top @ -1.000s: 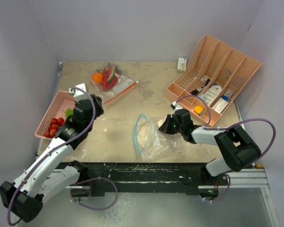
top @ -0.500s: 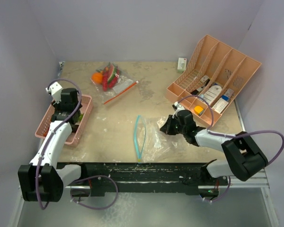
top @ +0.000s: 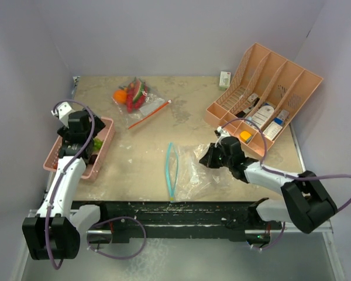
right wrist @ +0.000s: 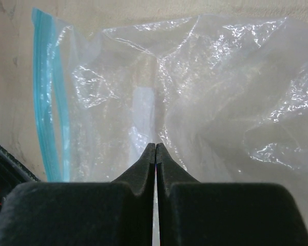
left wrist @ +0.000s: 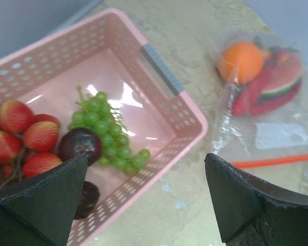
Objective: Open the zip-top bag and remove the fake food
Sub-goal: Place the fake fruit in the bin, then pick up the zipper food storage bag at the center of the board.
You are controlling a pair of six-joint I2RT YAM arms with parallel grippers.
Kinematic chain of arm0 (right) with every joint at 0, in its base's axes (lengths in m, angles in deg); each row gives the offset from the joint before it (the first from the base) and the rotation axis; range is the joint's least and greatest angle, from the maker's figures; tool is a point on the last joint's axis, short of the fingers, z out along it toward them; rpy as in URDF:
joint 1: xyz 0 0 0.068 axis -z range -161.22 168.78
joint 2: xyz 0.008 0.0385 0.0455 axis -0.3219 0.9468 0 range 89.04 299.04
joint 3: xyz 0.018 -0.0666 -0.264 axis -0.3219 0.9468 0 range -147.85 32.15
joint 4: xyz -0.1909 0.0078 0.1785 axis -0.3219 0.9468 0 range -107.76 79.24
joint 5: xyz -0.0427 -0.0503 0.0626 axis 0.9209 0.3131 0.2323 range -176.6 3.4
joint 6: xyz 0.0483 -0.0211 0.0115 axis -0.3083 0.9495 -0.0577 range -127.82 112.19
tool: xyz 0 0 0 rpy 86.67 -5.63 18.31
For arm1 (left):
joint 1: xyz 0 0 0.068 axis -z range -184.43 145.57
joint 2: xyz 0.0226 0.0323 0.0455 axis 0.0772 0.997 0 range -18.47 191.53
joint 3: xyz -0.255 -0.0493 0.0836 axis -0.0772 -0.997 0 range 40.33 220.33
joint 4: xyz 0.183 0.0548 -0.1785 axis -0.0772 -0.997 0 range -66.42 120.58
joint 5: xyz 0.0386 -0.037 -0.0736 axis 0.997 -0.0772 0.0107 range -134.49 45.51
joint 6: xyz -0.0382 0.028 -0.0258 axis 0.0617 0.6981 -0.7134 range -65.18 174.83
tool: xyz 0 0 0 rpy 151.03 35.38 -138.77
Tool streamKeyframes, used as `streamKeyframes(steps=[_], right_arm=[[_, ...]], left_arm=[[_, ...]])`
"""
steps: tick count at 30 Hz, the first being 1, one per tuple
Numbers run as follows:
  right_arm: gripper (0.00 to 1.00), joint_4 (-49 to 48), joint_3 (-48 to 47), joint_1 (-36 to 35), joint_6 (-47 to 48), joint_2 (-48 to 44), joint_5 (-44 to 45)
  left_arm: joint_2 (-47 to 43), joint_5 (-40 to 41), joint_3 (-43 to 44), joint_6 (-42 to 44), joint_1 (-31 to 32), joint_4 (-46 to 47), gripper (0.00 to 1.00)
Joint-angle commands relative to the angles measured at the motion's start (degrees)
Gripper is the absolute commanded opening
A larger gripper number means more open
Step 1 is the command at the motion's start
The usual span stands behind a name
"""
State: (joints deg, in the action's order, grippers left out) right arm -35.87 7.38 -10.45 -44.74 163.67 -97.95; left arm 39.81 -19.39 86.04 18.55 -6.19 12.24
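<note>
My left gripper (top: 77, 133) (left wrist: 146, 202) hangs open over the right side of a pink basket (top: 97, 166) (left wrist: 191, 111), with nothing between its fingers. In the basket lie red strawberries (left wrist: 25, 134), a dark plum (left wrist: 80, 145) and green grapes (left wrist: 111, 134). A clear zip-top bag (top: 190, 172) (right wrist: 220, 92) with a blue zip (top: 170, 170) (right wrist: 46, 102) lies flat and looks empty. My right gripper (top: 207, 157) (right wrist: 155, 146) is shut at its right edge, just above the plastic. A second bag (top: 134, 96) (left wrist: 269, 128), with a red zip, holds an orange (left wrist: 241, 60), a chili and a watermelon slice (left wrist: 283, 82).
A peach divided rack (top: 269, 96) with white bottles and boxes stands at the back right. A small white box (top: 224, 78) sits by the back wall. Grey walls close in the table on the left, back and right.
My left arm swung left from the basket's right edge to above the basket, and its gripper opened. The right gripper stayed shut at the bag while that arm's elbow shifted right.
</note>
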Motion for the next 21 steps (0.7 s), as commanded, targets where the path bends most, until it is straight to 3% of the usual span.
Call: streamKeyframes(steps=[1, 5, 11, 15, 21], right_arm=[[0.00, 3.6, -3.5, -0.1, 0.9, -4.7, 1.5], [0.08, 9.2, -5.7, 0.1, 1.2, -7.2, 5.3], [0.52, 15.8, -7.9, 0.2, 1.9, -10.1, 10.9], [0.76, 19.7, -8.4, 0.4, 1.9, -12.2, 16.5], [0.86, 21.4, -4.1, 5.3, -2.4, -19.1, 22.2]], left_arm=[[-1.6, -10.9, -2.1, 1.4, 1.6, 4.3, 0.99], [-3.0, -7.6, -5.6, -0.6, 11.5, 4.2, 0.99], [-2.1, -8.3, -8.4, -4.3, 20.6, 3.3, 0.99], [-3.0, -8.5, -10.7, -5.3, 22.9, 4.3, 0.99], [-2.3, -9.8, -12.7, -5.3, 23.1, 5.5, 0.99]])
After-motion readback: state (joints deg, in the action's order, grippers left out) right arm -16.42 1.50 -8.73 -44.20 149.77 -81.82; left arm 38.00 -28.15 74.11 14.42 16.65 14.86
